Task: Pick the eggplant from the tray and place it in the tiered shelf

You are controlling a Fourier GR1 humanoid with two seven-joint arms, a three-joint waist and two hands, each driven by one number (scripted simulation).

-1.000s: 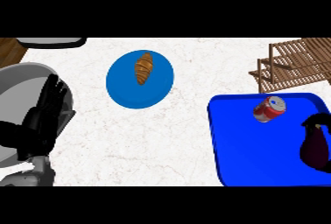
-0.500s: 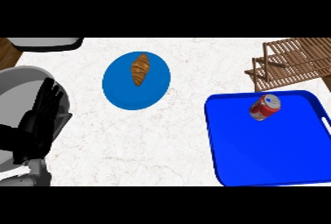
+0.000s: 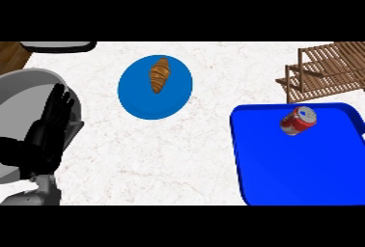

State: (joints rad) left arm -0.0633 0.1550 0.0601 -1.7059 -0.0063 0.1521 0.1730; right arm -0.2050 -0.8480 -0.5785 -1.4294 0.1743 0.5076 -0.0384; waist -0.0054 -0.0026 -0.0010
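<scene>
Although the task names an eggplant, none shows in the head view, so where it lies cannot be told. Nearest, at the left edge, the left hand [image 3: 51, 130] rests with fingers straight and pressed together, holding nothing; the right hand is out of sight. Beside it to the right, the blue tray [image 3: 285, 169] carries only a red can [image 3: 298, 120] standing upright. Beyond lie a blue plate [image 3: 139, 101] bearing a croissant [image 3: 160, 74], and the wooden tiered shelf [image 3: 328, 72], with no eggplant visible on it. A second ago a dark shape sat at the tray's right edge; it has gone, so placing looks unfinished.
</scene>
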